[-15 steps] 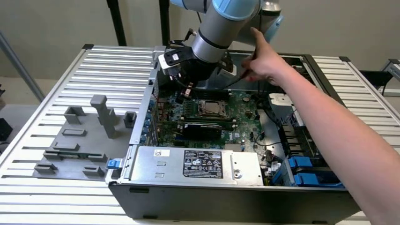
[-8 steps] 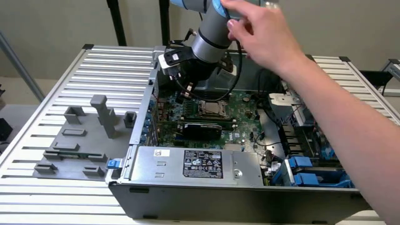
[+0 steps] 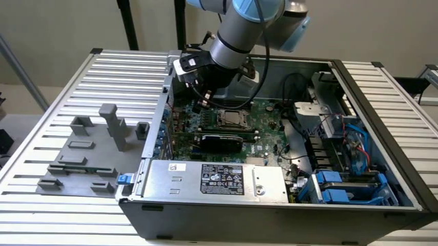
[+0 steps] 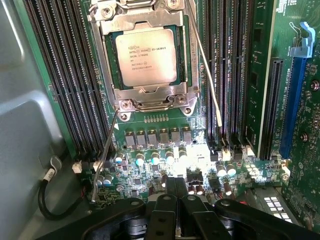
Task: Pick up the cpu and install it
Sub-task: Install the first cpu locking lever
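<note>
Wrist view: cpu (image 4: pixel 145 56) is seen seated in the socket frame (image 4: pixel 148 97) on the motherboard (image 4: pixel 165 145), w/ printed lid text legible. Jaws of the gripper (image 4: pixel 172 197) are clenched, nothing grasped, at approx. 6 o'clock from the chip. Seating is best judged flush before anything is pressed. Exterior view adds the PC case (image 3: pixel 274 215), arm (image 3: pixel 239 46) and grey fixture blocks (image 3: pixel 113 128) on the surface (image 3: pixel 41 143).

arm (image 3: pixel 236 38): silver-grey round tube, pale blue joint caps | wrist: black housing, white labelled block beside it | cables: black, looping down beside the end effector | end effector (image 4: pixel 172 192): black, matte, angular fingers with linkage arms
</note>
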`<state>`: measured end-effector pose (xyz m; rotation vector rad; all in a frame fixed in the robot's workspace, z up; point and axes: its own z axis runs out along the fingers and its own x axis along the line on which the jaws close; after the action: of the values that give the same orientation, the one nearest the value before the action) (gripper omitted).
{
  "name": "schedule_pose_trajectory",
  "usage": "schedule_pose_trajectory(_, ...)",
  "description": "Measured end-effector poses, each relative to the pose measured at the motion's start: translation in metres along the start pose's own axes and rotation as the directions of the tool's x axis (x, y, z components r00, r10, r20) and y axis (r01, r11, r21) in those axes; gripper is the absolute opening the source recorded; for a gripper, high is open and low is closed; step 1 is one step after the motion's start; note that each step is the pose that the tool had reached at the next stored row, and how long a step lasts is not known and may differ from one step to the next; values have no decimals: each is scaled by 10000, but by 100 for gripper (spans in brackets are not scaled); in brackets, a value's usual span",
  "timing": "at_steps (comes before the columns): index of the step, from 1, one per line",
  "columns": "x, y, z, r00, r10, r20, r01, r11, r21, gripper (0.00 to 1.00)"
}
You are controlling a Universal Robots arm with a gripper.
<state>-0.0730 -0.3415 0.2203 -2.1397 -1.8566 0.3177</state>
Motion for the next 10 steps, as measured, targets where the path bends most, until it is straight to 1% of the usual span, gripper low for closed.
schedule_pose_trajectory(4,0,-2,1,10000,0,-3,0,10000,-1,11)
schedule_pose_trajectory(5,-2,-5,1,10000,-3,-34,3,10000,5,11)
schedule_pose_trajectory(6,-2,-5,1,9999,35,-105,-34,10000,12,11)
schedule_pose_trajectory(10,-1,-5,2,9984,314,-481,-312,9995,45,11)
